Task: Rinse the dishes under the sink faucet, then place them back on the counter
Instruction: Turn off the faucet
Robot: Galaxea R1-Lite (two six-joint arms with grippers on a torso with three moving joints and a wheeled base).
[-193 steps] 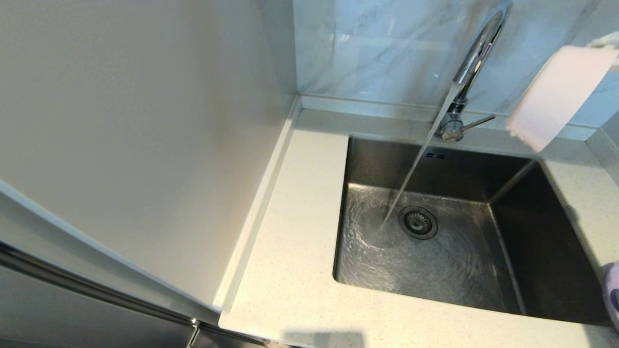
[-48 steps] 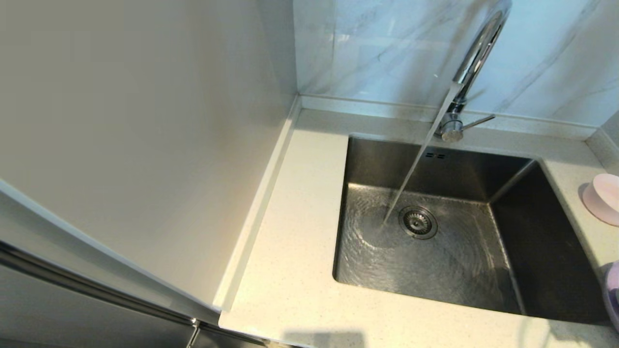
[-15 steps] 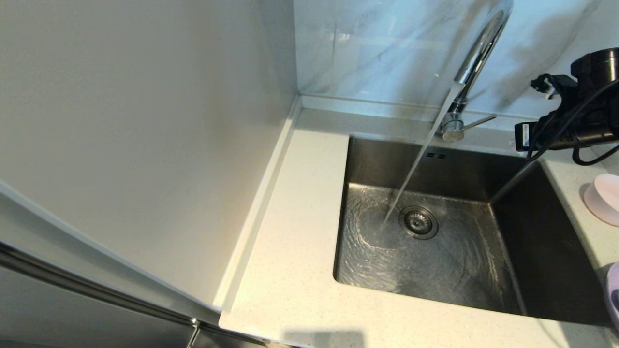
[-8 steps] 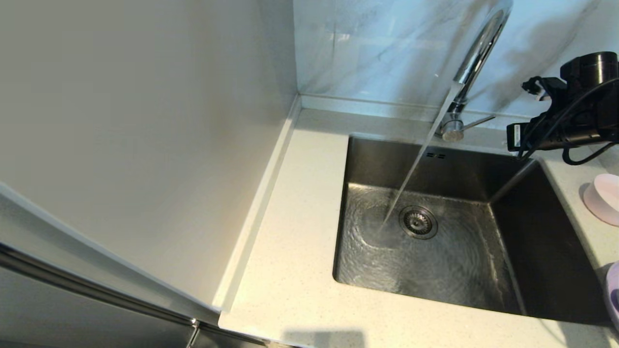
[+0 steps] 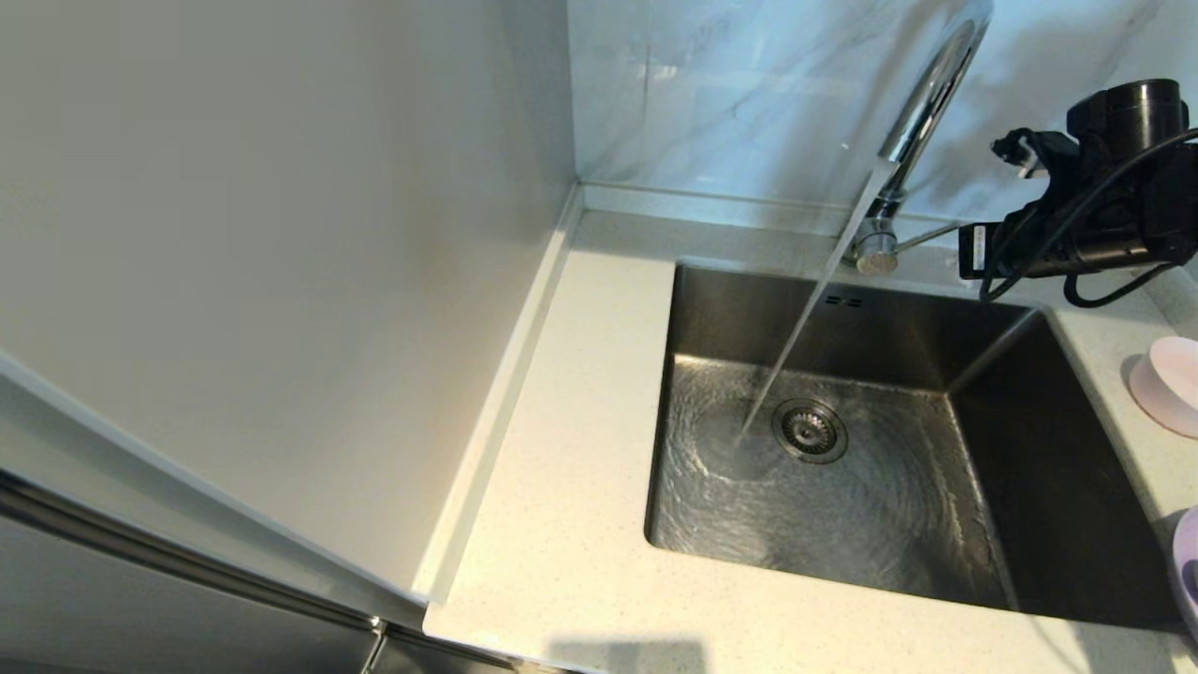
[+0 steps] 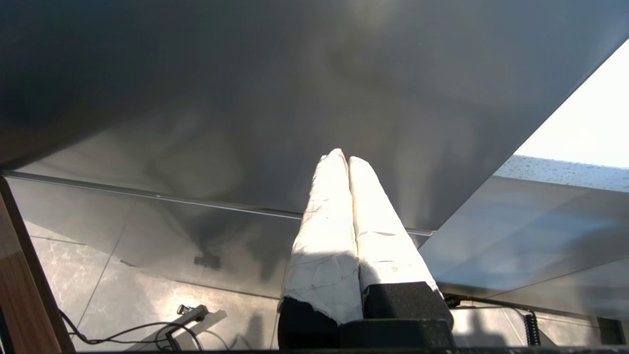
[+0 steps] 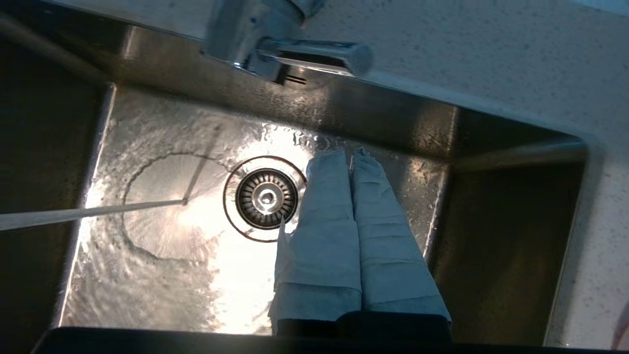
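Filling most of the head view's left half, a plain pale wall panel [image 5: 262,281] meets the counter [image 5: 580,487], which wraps the sink [image 5: 1058,487] on its near, left and far sides. A marbled wall [image 5: 730,94] stands behind the counter at twelve o'clock. The sink basin sits right of centre, its floor covered in rippling water, with two overflow slots [image 5: 842,301] on its far wall. The faucet [image 5: 922,103] rises from the counter's far strip at about one o'clock of the sink; a slanting stream of water [image 5: 805,328] runs from its spout and lands just at nine o'clock of the drain [image 5: 810,431]. The right arm [image 5: 1095,225] reaches in from three o'clock above the sink's far right corner, close to the tip of the faucet's lever [image 5: 931,234]; whether they touch cannot be told. In the right wrist view the right gripper [image 7: 351,156] hangs over the basin, its padded fingers [image 7: 329,206] pressed together and holding nothing. The bowl [image 5: 1170,384] rests on the counter at three o'clock of the sink, cut by the frame edge. A sliver of the plate [image 5: 1187,571] shows at four o'clock. The left gripper [image 6: 344,156] appears only in its own wrist view, fingers together and empty, parked below a grey panel [image 6: 295,98].
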